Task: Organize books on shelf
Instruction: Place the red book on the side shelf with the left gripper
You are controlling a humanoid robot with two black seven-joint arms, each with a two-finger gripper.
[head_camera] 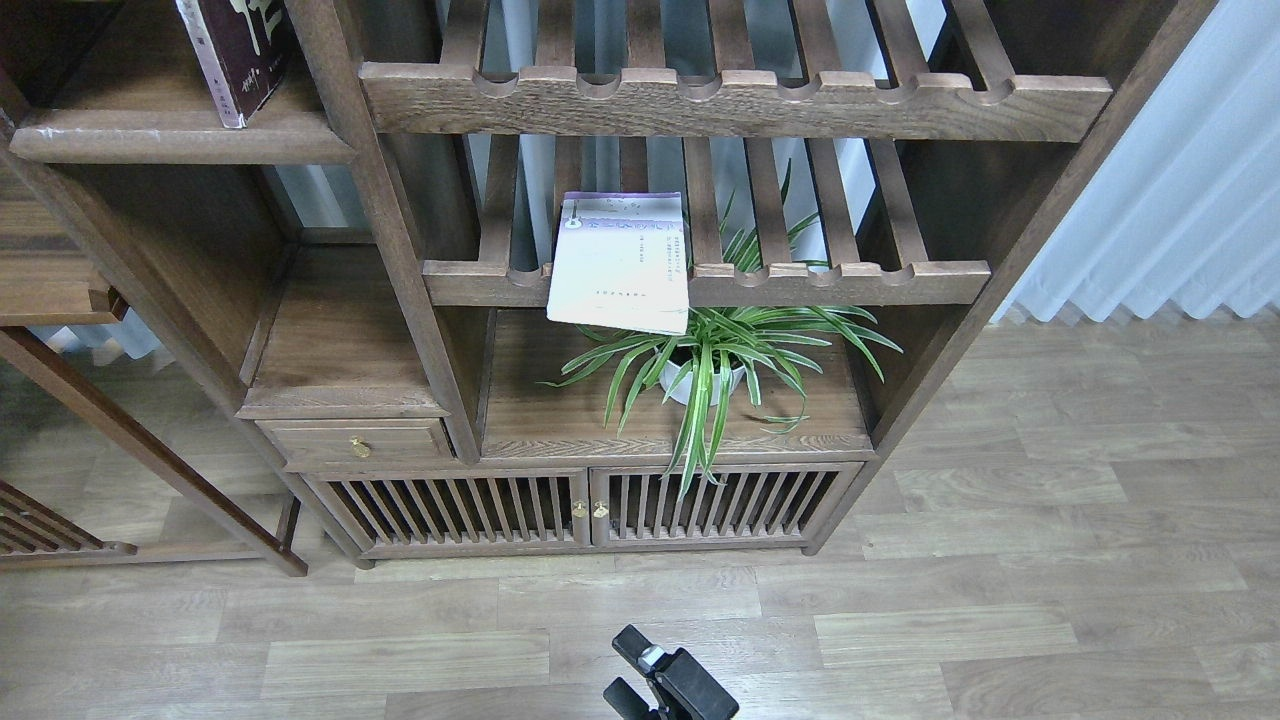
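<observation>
The dark maroon book [240, 55] with white characters stands leaning on the dark-brown shelf board [180, 138] at the top left. The pale white-lavender book [620, 265] lies flat on the lower slatted rack [850, 283], its front edge overhanging the notched rail. The red book is out of view. My right gripper [612, 660] shows at the bottom centre over the floor, far below the books, with its two black fingers apart and nothing between them. My left gripper is out of view.
A potted spider plant [710, 365] stands on the board under the pale book. An upper slatted rack [740, 100] runs across the top. A small drawer [355, 440] and slatted cabinet doors [585, 505] sit below. White curtains [1180, 200] hang at the right.
</observation>
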